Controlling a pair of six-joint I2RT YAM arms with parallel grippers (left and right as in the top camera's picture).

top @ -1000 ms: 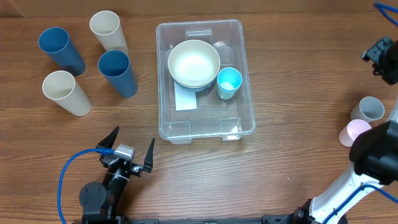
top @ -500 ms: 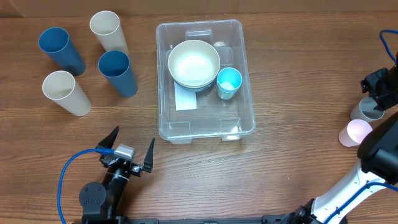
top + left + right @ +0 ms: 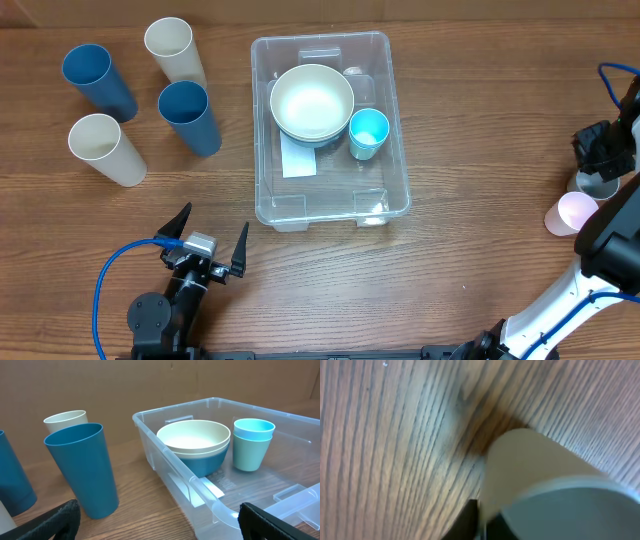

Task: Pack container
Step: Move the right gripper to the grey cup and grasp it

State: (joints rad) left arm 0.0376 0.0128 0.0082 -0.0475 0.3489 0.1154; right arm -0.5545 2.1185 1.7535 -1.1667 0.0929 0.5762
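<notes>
Overhead: the clear, round-cornered plastic container point(image 3: 330, 195) sits at centre. At three o'clock the right gripper point(image 3: 603, 150) hangs over a grey cup point(image 3: 600, 184), finger gap impossible to tell; at seven o'clock the left gripper point(image 3: 211, 238) is spread wide.

Left wrist: glossy container wall, matte blue tumbler point(image 3: 82, 475).

Right wrist: smooth round cup very near; I judge grasping it is the step, needing centred closing.

Container point(image 3: 335, 195) at centre holds stacked bowls point(image 3: 312, 100), nested cups point(image 3: 368, 130) to their right; tumblers point(image 3: 187, 115) left; loose cups point(image 3: 572, 213) far right.
</notes>
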